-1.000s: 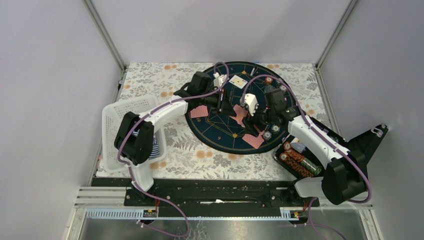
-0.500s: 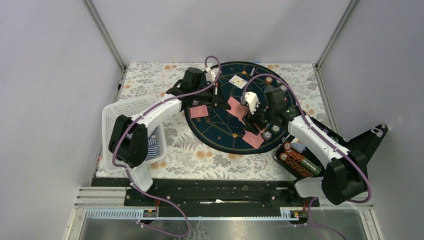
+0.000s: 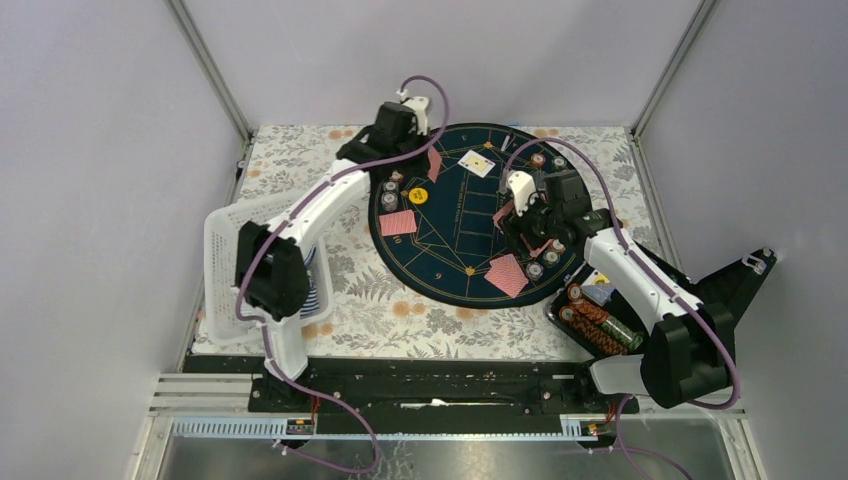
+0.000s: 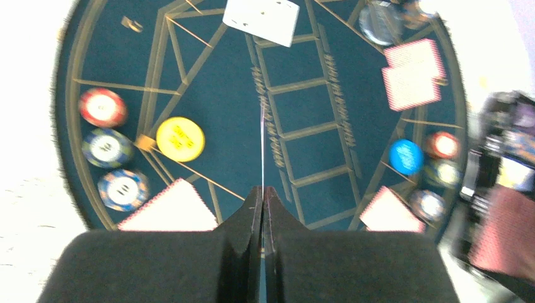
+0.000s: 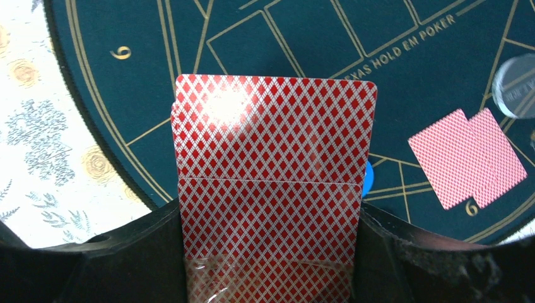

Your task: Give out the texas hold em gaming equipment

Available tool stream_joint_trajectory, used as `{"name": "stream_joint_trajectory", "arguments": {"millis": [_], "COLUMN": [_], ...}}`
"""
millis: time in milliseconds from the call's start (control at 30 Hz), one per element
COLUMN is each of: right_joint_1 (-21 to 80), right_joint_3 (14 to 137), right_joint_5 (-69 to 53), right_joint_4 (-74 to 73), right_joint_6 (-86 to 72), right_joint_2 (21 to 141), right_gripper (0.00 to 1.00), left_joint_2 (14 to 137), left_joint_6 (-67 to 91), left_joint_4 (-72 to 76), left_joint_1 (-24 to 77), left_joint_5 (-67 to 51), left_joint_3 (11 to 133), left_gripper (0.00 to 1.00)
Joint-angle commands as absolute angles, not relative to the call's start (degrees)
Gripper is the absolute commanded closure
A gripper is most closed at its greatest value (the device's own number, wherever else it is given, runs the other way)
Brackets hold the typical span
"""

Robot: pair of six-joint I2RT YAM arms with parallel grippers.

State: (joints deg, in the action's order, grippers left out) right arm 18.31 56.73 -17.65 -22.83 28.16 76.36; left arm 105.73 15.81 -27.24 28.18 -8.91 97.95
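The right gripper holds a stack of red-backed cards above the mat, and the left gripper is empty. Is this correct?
Not fully. The left gripper is not empty: it is shut on one card, seen edge-on in the left wrist view. The right gripper does hold a stack of red-backed cards above the mat.

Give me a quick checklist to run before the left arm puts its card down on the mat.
1. The left gripper is shut on the held card: ok.
2. Only one card is pinched: cannot tell, it shows edge-on.
3. Bare mat lies ahead of that gripper: ok.
4. The right gripper is gripping the deck: ok.
5. Drop path is clear of the yellow disc: ok, it sits off to one side.
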Motion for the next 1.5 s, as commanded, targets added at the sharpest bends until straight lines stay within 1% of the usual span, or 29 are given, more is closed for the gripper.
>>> {"name": "stream_joint_trajectory", "arguments": {"millis": [0, 200, 333, 467, 567, 700, 1000, 1467], "right_joint_1": [15.1, 11.4, 10.3, 9.7, 9.4, 9.1, 8.5, 8.1], "right_joint_3": [59.8, 59.6, 59.5, 59.5, 59.3, 59.3, 59.2, 59.0], "right_joint_5": [-17.1, -18.0, -18.3, -18.4, -18.5, -18.9, -19.1, -18.9], "right_joint_4": [-20.4, -20.5, -20.5, -20.5, -20.2, -20.2, -20.2, -19.9], "right_joint_6": [26.6, 26.4, 26.4, 26.4, 26.2, 26.1, 25.9, 25.8], "right_joint_2": [75.5, 74.2, 73.9, 73.9, 73.7, 73.5, 73.3, 73.4], "right_gripper": [1.0, 1.0, 1.0, 1.0, 1.0, 1.0, 1.0, 1.0], "left_joint_2": [113.7, 125.7, 133.9, 139.6, 142.6, 145.9, 150.5, 157.3], "left_joint_6": [6.7, 1.6, -2.1, -6.4, -8.2, -8.1, -4.8, 2.0], "left_joint_4": [-29.4, -29.5, -29.3, -27.0, -25.4, -24.4, -21.8, -18.6], "left_joint_1": [34.4, 38.0, 39.3, 40.5, 41.0, 41.0, 41.0, 40.2], "left_joint_5": [14.2, 26.5, 31.5, 35.7, 36.5, 33.0, 20.6, 11.1], "left_joint_3": [107.5, 119.1, 127.0, 131.1, 132.5, 134.0, 136.2, 142.7], "left_gripper": [1.0, 1.0, 1.0, 1.0, 1.0, 1.0, 1.0, 0.99]}}
